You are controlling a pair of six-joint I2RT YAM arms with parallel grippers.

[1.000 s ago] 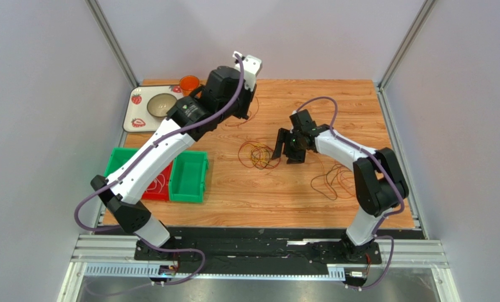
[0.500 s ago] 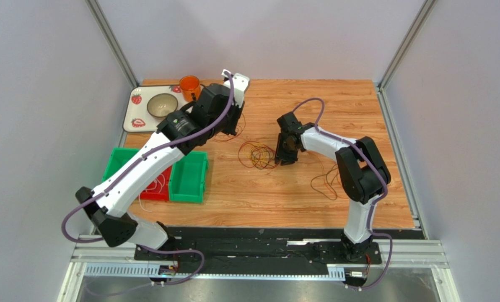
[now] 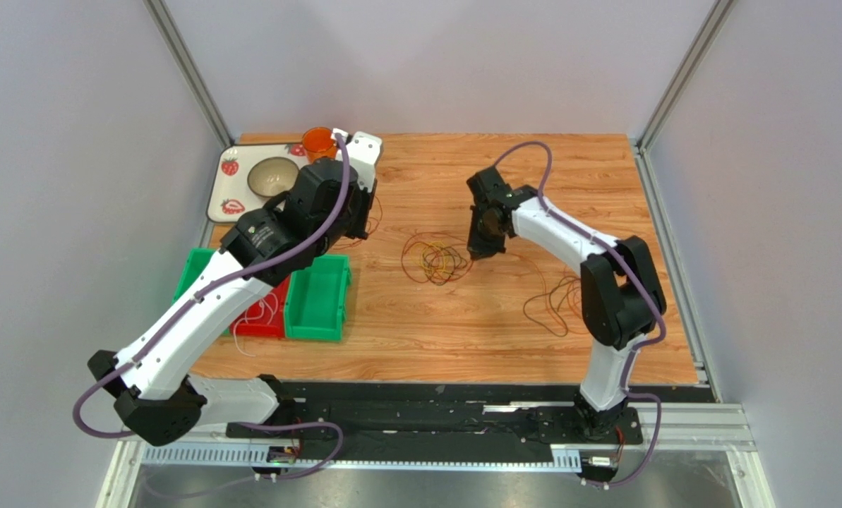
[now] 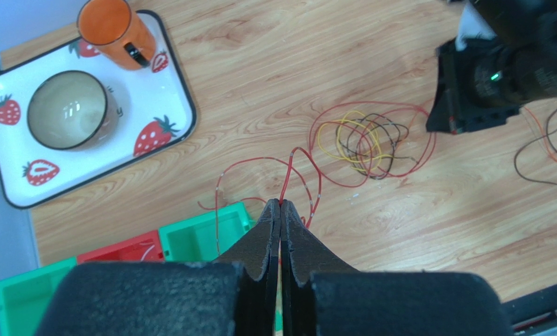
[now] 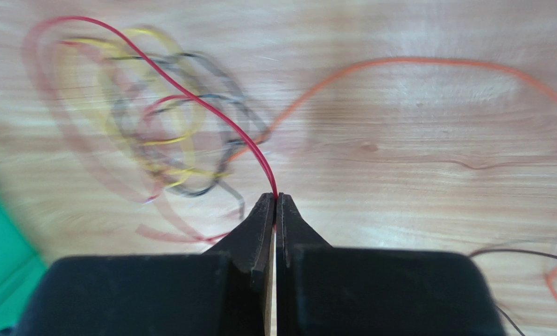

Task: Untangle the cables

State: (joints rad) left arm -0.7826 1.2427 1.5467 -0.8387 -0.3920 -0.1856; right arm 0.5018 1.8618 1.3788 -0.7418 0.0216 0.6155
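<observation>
The cables (image 3: 437, 260) lie as a loose, roundish tangle of very thin, glossy wires near the middle of the wood-grain desk (image 3: 446, 328). Yellow and dark loops are nested inside a wider red loop, and the bunch is a little longer left to right than front to back. A flatter scatter of orange and dark loops (image 3: 555, 302) lies to the right, apart from the tangle. The left claw (image 4: 280, 204) is fully closed, its black tapered tips pinching a red cable (image 4: 287, 175). This cable runs straight out from the tips toward the far side, then spreads into thin arcs, one curving back over a green bin (image 4: 204, 236) and one bending right toward the tangle. The right claw (image 5: 275, 199) is likewise closed tight, on a red strand (image 5: 190, 91) that sweeps up and left in a smooth arc across the blurred yellow and dark loops. Whether both claws grip the same wire cannot be told. An orange cable (image 5: 400, 64) curves over the bare wood beside it. From above, the right claw sits just right of the tangle and the left claw is to its left, by the bins. A red bin (image 3: 257, 332) between the green ones holds a white cable (image 3: 270, 308). In the far left corner a white strawberry-printed tray (image 4: 169, 112) carries a round bowl (image 4: 69, 110) and an orange mug (image 4: 109, 24).
</observation>
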